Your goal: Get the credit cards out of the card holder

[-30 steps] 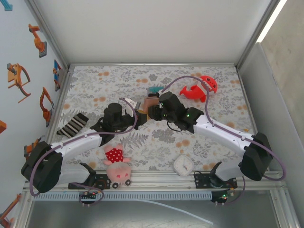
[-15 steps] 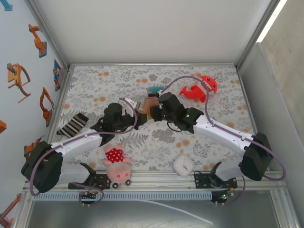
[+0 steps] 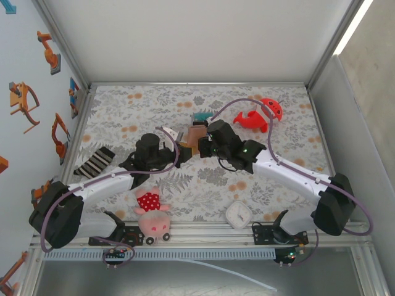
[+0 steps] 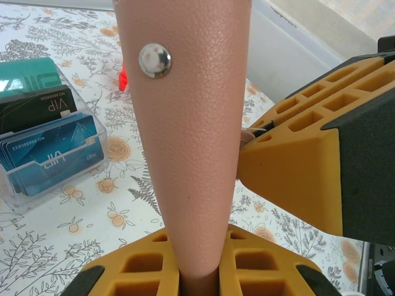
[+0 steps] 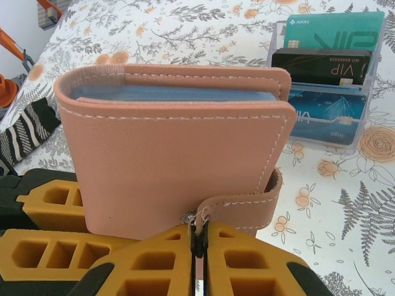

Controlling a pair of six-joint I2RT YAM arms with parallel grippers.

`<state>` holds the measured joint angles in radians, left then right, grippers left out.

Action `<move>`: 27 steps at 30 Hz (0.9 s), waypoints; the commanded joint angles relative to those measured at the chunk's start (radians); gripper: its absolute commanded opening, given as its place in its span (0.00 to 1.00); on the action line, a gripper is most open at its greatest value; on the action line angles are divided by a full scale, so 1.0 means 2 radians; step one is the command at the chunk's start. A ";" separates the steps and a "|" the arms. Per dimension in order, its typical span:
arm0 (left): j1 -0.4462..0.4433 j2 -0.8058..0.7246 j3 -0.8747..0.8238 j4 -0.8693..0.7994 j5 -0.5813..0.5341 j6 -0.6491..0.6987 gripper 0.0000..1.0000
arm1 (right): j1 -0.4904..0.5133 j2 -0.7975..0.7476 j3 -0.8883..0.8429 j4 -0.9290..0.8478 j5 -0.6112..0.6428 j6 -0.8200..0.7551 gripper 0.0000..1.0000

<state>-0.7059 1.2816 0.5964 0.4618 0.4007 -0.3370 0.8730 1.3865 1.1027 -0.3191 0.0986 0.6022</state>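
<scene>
The tan leather card holder [image 5: 173, 160] is held upright above the table, folded closed, blue-grey lining [image 5: 166, 94] showing along its top edge. My left gripper [image 4: 200, 271] is shut on its lower edge; the leather rises between the fingers with a metal snap stud [image 4: 155, 60] on it. My right gripper [image 5: 199, 246] is shut on the snap tab [image 5: 247, 203], pinching its end beside the stud. From above, the card holder [image 3: 195, 134] sits between the left gripper [image 3: 183, 146] and right gripper [image 3: 201, 146]. The credit cards are hidden inside.
A clear box of teal, black and blue cards [image 5: 327, 80] stands just behind the holder, seen again [image 4: 43, 142] in the left wrist view. A red toy [image 3: 259, 114] lies at the back right, a striped sock [image 3: 95, 160] left, a pink plush [image 3: 150, 213] and white clock [image 3: 237, 214] near the front.
My right gripper's jaws have closed onto the snap tab. The left gripper and the card holder have hardly moved.
</scene>
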 commanded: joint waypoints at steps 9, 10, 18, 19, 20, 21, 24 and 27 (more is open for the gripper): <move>-0.005 -0.016 0.016 0.018 0.036 0.003 0.00 | 0.000 -0.021 -0.011 0.000 0.014 -0.010 0.07; -0.006 -0.016 0.016 0.018 0.036 0.002 0.00 | 0.001 -0.021 -0.011 0.000 0.013 -0.011 0.07; -0.005 -0.024 0.011 0.016 0.033 0.001 0.00 | 0.000 -0.029 -0.016 0.000 0.014 -0.015 0.05; -0.005 -0.027 0.012 0.012 0.032 0.004 0.00 | 0.001 -0.030 -0.016 0.001 0.015 -0.015 0.03; -0.005 -0.030 0.012 0.006 0.032 0.008 0.00 | 0.001 -0.030 -0.017 0.000 0.014 -0.015 0.02; -0.004 -0.034 0.014 -0.003 0.031 0.013 0.00 | 0.000 -0.033 -0.017 0.000 0.014 -0.016 0.02; -0.003 -0.045 0.015 -0.021 0.020 0.023 0.00 | 0.000 -0.037 -0.019 0.002 0.012 -0.018 0.02; 0.000 -0.054 0.008 -0.025 0.013 0.022 0.00 | -0.001 -0.044 -0.023 0.004 0.012 -0.019 0.01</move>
<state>-0.7063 1.2171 0.5964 0.4011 0.4080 -0.3218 0.8730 1.3277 1.0779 -0.3248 0.0982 0.5785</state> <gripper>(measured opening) 0.142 0.042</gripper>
